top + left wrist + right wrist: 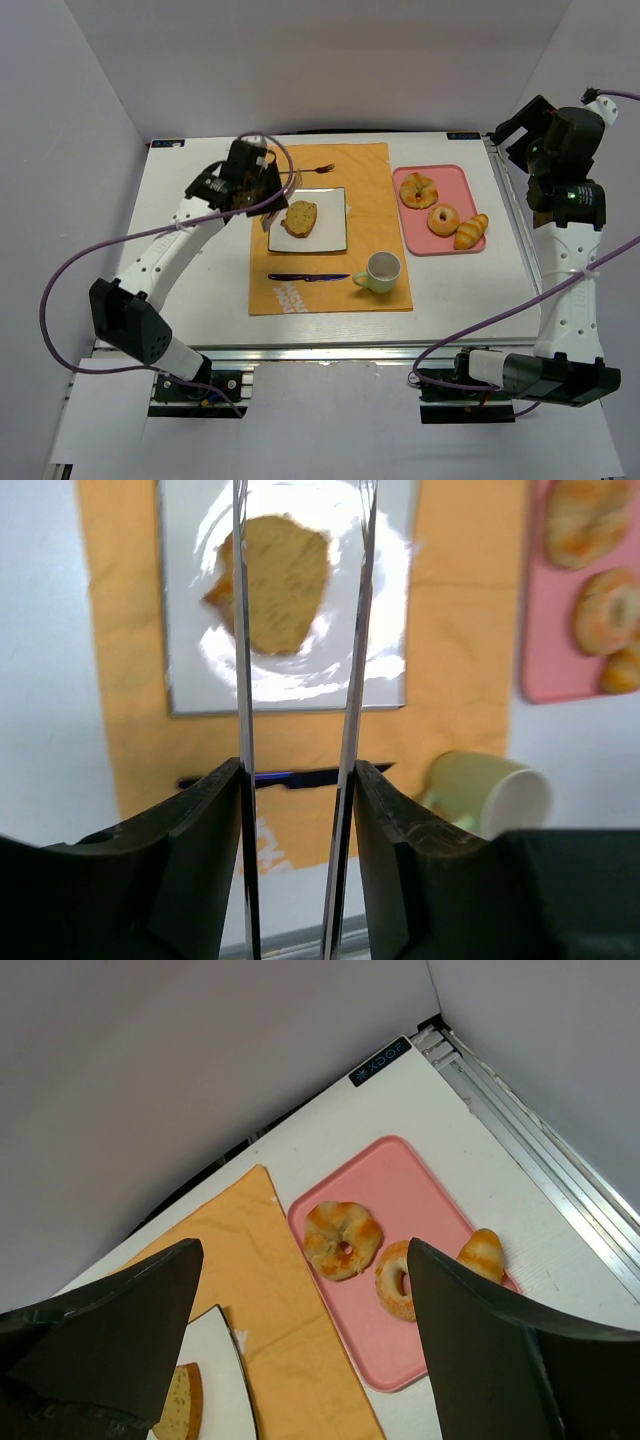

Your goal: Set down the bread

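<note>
Left claw [272, 200] part-spread, empty, near bread slice [299, 217] on plate [330, 236]; right claw [300, 1250] spread wide, empty.

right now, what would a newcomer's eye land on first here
The bread slice on the white plate, mid orange mat, with the left claw open by the plate's left edge. Next, the pink tray right of the mat, bearing three golden pastries.

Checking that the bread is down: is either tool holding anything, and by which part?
Nothing is held. The left tool stands open above the bread slice, which lies on the plate; the right tool is open and empty.
</note>
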### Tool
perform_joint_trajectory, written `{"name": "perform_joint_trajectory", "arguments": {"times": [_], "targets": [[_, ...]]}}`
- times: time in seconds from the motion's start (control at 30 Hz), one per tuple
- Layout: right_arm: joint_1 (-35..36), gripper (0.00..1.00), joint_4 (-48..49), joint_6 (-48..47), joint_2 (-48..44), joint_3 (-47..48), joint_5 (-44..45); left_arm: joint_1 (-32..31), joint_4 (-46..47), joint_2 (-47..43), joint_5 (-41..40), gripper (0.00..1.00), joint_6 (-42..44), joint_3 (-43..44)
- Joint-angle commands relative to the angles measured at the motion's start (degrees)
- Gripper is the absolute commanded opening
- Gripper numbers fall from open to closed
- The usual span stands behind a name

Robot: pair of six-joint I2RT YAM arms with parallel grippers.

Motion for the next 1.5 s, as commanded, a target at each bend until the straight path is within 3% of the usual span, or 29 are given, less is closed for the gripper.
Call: {"name": "perform_joint_trajectory", "arguments": {"times": [0.0, 0.13, 0.17, 0.27, 0.47, 0.93, 1.47], "targets": [[0.3, 0.89, 1.7, 1.2, 0.7, 1.9, 2.4, -1.5, 3.5, 6.1, 7.3, 0.56, 2.6, 11.3], [0.2, 0.89, 0.2, 3.0, 2.8, 4.2, 8.6, -7.4, -1.5, 22.8, 11.1, 0.56, 7.8, 32.5], [0.0, 0.89, 0.3, 3.1, 3.1, 4.9, 10.0, -8.6, -5.1, 26.7, 11.8, 0.56, 9.6, 43.1], [-1.4, 0.89, 0.0, 3.5, 4.5, 6.9, 11.5, -10.8, -6.9, 40.1, 18.8, 0.56, 8.0, 56.8], [-6.8, 0.89, 0.1, 3.6, 5.3, 9.6, 12.0, -13.1, 7.4, 42.8, 25.8, 0.56, 2.4, 46.6], [-9.9, 0.89, 1.0, 2.5, 1.8, 3.7, 10.4, -17.5, 10.8, 49.8, 28.5, 0.60, -0.4, 49.7], [-10.0, 0.89, 1.4, 2.0, -1.0, 0.5, 9.7, -19.8, 9.6, 53.0, 27.4, 0.57, 0.4, 49.1]]}}
